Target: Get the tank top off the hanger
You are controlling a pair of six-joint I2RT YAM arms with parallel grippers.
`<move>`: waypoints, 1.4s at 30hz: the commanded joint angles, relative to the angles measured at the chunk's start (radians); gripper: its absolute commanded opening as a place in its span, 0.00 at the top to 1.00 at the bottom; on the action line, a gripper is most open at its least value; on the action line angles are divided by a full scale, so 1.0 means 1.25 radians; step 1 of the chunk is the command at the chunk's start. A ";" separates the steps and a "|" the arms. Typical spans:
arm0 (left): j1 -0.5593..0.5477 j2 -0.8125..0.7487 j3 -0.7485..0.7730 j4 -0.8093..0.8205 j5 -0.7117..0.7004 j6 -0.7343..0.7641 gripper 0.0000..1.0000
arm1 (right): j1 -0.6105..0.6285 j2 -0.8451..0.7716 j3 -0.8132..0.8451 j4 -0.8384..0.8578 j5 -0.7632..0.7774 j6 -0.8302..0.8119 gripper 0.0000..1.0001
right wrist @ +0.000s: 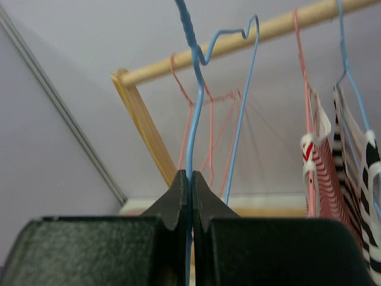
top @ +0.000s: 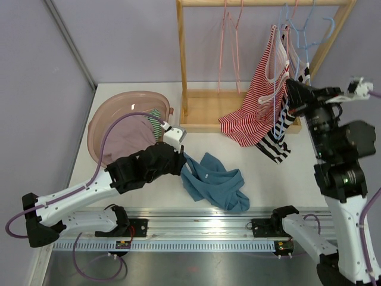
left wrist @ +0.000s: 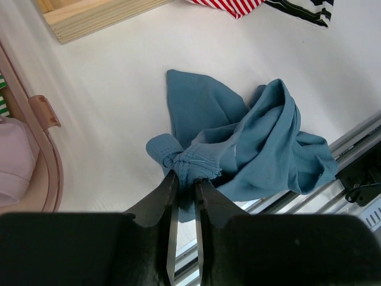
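A blue tank top (top: pixel 214 185) lies crumpled on the white table, off any hanger. My left gripper (top: pixel 181 158) is low at its left edge. In the left wrist view the jaws of the left gripper (left wrist: pixel 186 179) stand a narrow slit apart, with a bunched fold of the blue tank top (left wrist: pixel 250 149) pinched between the tips. My right gripper (top: pixel 292 89) is raised at the rack. In the right wrist view the right gripper (right wrist: pixel 190 176) is shut on the thin wire of a bare blue hanger (right wrist: pixel 193 119) held clear of the wooden rail (right wrist: pixel 238 42).
A red-striped top (top: pixel 256 101) and a black-striped top (top: pixel 277 140) hang on the wooden rack (top: pixel 181 59) next to the right gripper. Bare pink hangers (top: pixel 229 36) hang further left. A pink basin (top: pixel 119 119) with clothes sits at the left.
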 commanded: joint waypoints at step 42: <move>-0.039 0.147 0.010 0.159 0.114 0.049 0.01 | 0.001 0.695 0.831 -0.512 -0.071 -0.132 0.15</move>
